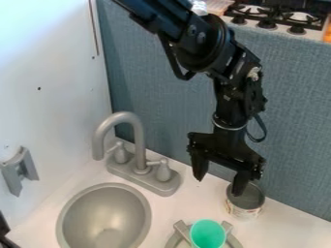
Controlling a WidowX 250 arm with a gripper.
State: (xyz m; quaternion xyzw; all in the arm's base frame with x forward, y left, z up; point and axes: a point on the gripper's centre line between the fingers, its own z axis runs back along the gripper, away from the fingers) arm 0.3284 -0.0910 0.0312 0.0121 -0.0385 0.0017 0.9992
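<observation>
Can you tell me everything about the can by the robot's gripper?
The can is short and round, and it looks like metal. Its top is open, with a dark gray inside, and a pale label with colored marks wraps its side. It stands upright on the white counter, near the blue-gray panel. One finger of the open gripper is right at its rim, but I can't tell if they touch.
</observation>
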